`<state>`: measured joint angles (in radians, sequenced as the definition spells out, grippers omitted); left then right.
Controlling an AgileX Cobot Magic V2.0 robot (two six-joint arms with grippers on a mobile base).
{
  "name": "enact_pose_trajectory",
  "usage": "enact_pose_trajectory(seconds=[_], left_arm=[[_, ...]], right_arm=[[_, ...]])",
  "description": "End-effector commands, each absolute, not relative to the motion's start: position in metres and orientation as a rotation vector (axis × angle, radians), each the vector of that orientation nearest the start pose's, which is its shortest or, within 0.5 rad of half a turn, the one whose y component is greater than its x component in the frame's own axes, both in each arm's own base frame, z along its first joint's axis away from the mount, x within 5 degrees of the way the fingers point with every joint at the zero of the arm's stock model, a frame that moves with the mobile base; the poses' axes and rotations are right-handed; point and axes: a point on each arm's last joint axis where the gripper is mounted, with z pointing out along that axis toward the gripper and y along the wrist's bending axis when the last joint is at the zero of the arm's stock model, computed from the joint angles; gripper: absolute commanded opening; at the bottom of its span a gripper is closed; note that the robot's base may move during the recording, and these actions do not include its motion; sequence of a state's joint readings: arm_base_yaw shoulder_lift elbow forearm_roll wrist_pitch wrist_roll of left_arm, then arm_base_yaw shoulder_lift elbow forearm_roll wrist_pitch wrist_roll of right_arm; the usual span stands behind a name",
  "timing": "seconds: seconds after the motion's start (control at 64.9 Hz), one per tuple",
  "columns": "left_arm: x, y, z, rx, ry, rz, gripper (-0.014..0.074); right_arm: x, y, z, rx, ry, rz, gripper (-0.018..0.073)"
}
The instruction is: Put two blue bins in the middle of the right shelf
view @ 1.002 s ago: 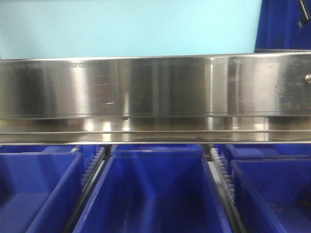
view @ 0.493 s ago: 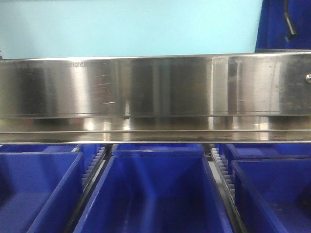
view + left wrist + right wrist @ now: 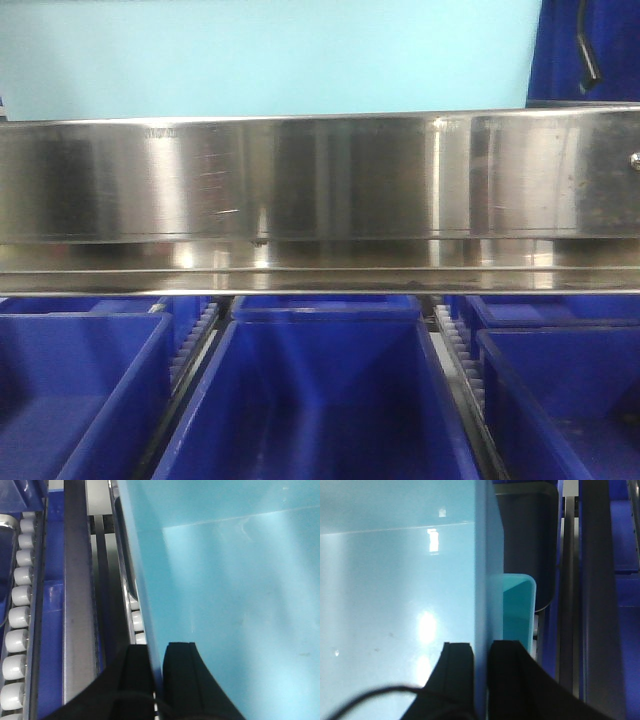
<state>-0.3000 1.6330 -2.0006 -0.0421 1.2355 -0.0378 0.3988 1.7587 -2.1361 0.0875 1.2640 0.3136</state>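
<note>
The jaws of the left gripper [image 3: 156,651] are squeezed tight on one side wall of the pale blue bin [image 3: 230,580]. One black finger [image 3: 182,672] is inside the bin and the other is outside. The jaws of the right gripper [image 3: 481,649] pinch the wall on the other side in the same way, with one finger [image 3: 456,672] inside the bin.

From the front, the pale blue bin [image 3: 270,55] fills the top of the view. It is above the shiny steel shelf edge [image 3: 320,180]. The pictures do not show if it rests on the shelf or hangs in the air. Under the shelf edge, three dark blue bins [image 3: 320,400] stand side by side.

By the left gripper, a row of white rollers [image 3: 17,620] runs next to a grey metal rail [image 3: 77,605]. By the right gripper, a curved pale blue rim [image 3: 517,605] sits just beside the gripped wall. It is not clear if that rim is part of the same bin or of a second one.
</note>
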Motion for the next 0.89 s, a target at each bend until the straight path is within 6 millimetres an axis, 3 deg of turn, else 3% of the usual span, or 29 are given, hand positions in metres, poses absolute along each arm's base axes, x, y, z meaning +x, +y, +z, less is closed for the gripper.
enact_pose_trajectory(seconds=[0.0, 0.324, 0.401, 0.447, 0.601, 0.663, 0.771, 0.879], left_arm=[[0.32, -0.1, 0.469, 0.345, 2.321, -0.193, -0.0111], [0.323, -0.102, 0.451, 0.353, 2.386, -0.207, -0.0111], [0.322, -0.102, 0.452, 0.353, 2.384, -0.203, -0.0108], [0.322, -0.101, 0.453, 0.352, 2.379, -0.194, -0.009], [0.321, -0.099, 0.454, 0.351, 2.373, -0.17, 0.0109], [0.321, -0.099, 0.454, 0.351, 2.373, -0.165, 0.0239], [0.319, -0.098, 0.456, 0.35, 2.368, -0.166, 0.0463], [0.315, -0.096, 0.461, 0.348, 2.352, -0.158, 0.0615]], right_arm=[[0.334, 0.146, 0.472, -0.09, 2.338, 0.459, -0.0152], [0.336, 0.147, 0.47, -0.09, 2.344, 0.458, -0.0144], [0.336, 0.147, 0.47, -0.09, 2.344, 0.458, -0.0077], [0.336, 0.147, 0.47, -0.09, 2.344, 0.458, 0.0022], [0.335, 0.148, 0.472, -0.092, 2.342, 0.479, 0.0417], [0.333, 0.147, 0.473, -0.092, 2.338, 0.48, 0.0507], [0.327, 0.145, 0.48, -0.111, 2.315, 0.475, 0.0551], [0.319, 0.139, 0.489, -0.145, 2.282, 0.433, 0.0548]])
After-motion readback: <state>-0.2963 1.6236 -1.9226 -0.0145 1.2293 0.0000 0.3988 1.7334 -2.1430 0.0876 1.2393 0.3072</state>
